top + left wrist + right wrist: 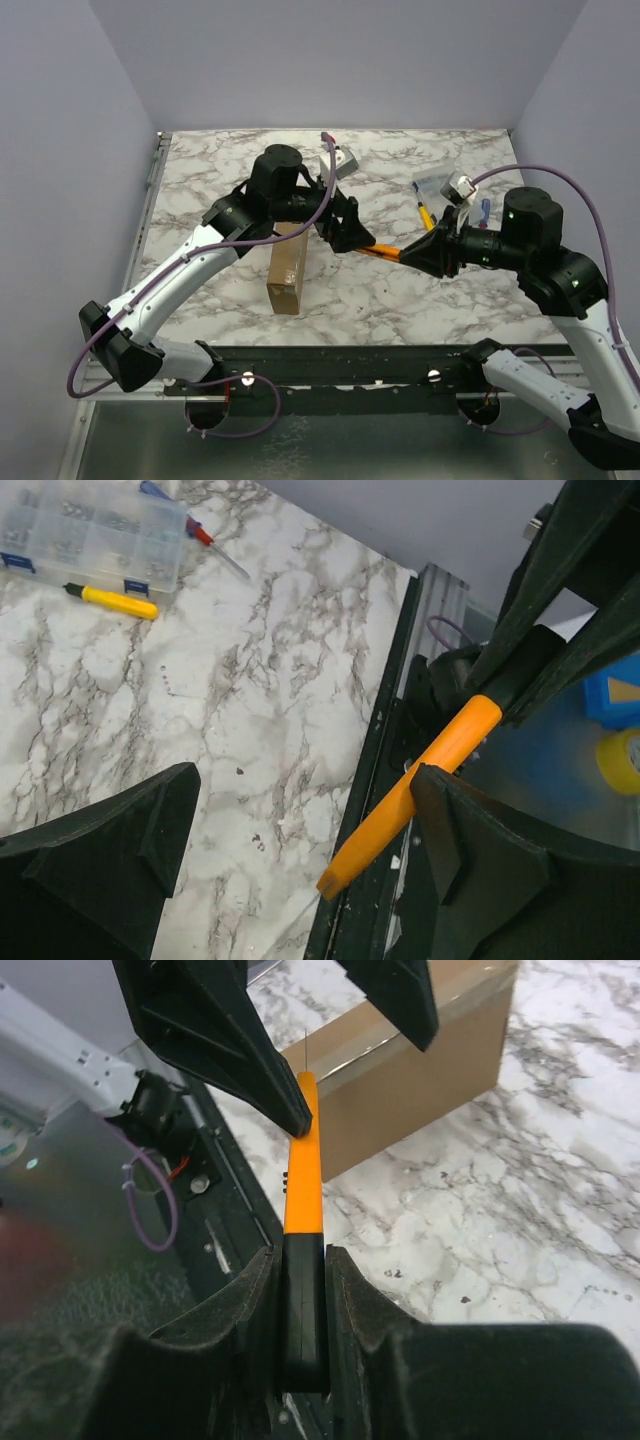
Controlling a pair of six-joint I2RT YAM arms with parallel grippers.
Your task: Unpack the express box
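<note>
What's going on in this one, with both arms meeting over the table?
The right gripper is clamped on the black end of an orange cutter-like tool and holds it out between the open fingers of the left gripper. The orange tip sits against one left finger. It looks like a handover, not yet completed. The express box sits on the marble table nearby, apparently unopened.

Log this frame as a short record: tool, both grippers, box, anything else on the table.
tool: orange tool with a black end, held between the two arms
right gripper: shut on the black end
left gripper: open, fingers either side of the orange tip
box: brown cardboard, closed, on the table
far side: clear plastic case, yellow pen
</note>
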